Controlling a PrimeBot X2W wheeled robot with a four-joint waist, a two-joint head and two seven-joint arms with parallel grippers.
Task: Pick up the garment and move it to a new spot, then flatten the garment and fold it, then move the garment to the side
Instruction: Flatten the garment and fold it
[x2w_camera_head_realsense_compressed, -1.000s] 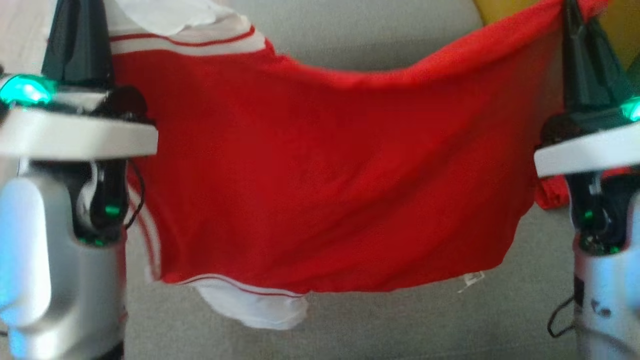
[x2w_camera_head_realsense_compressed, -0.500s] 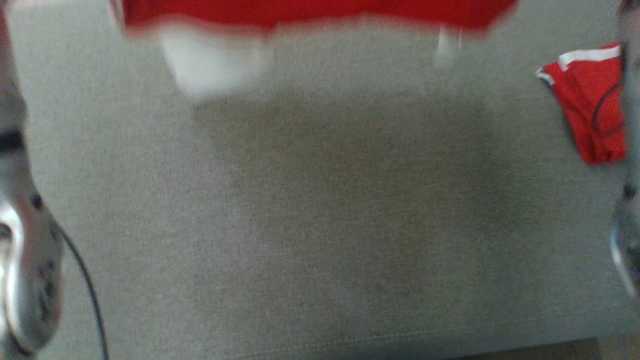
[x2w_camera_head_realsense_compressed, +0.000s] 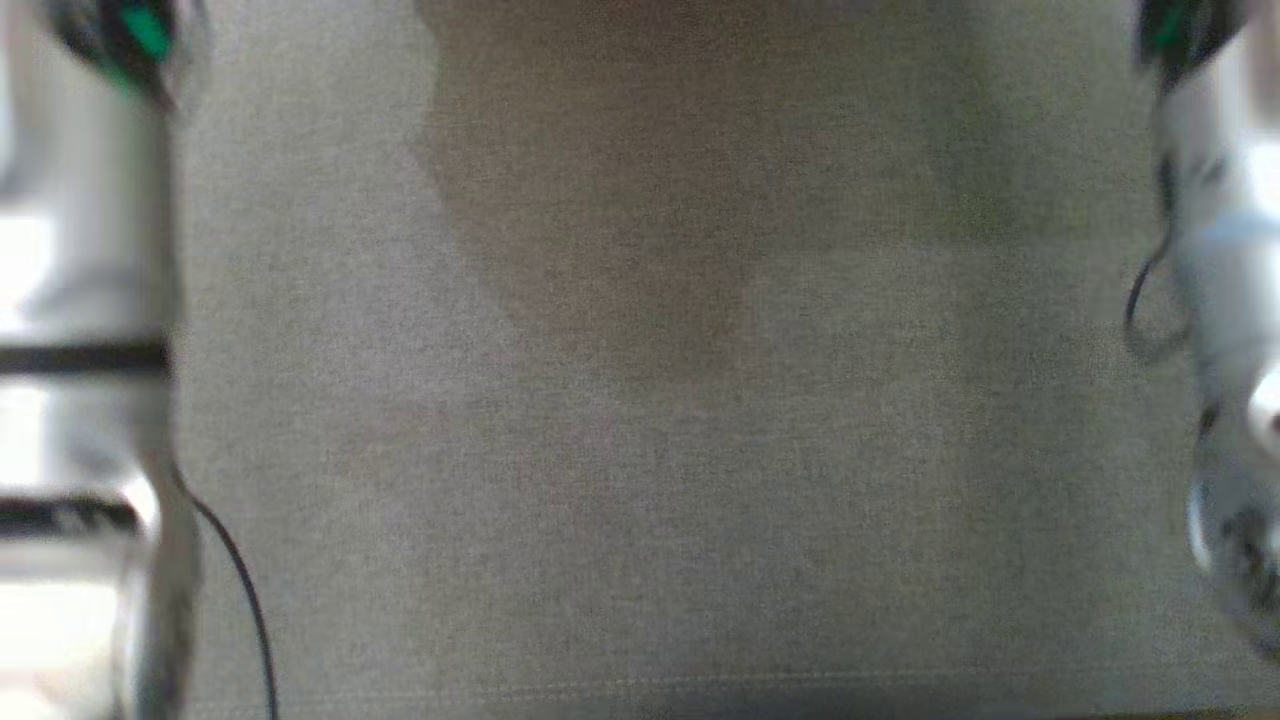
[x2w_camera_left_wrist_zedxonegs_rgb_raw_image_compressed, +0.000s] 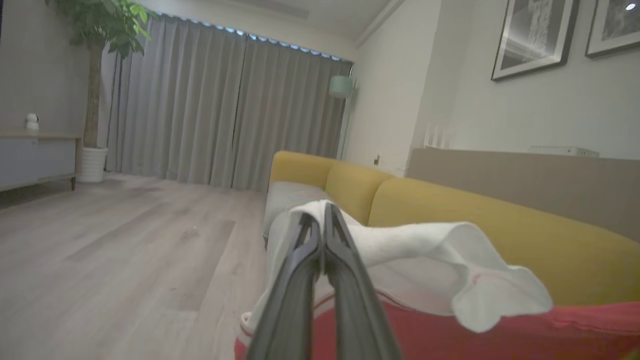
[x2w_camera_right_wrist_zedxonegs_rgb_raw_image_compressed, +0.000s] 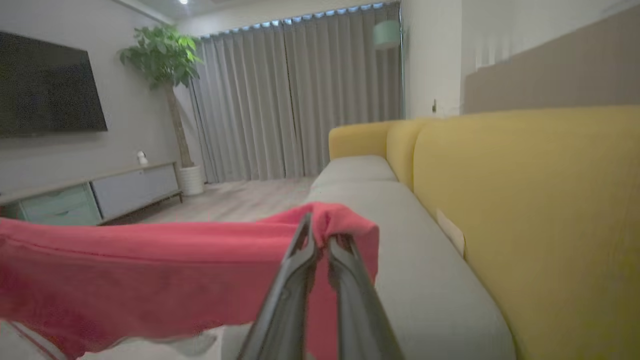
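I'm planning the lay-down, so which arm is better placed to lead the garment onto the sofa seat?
Right, probably. The right gripper pinches a red corner of the garment with the grey seat stretching ahead of it. The left gripper is shut on a white part, with floor alongside.
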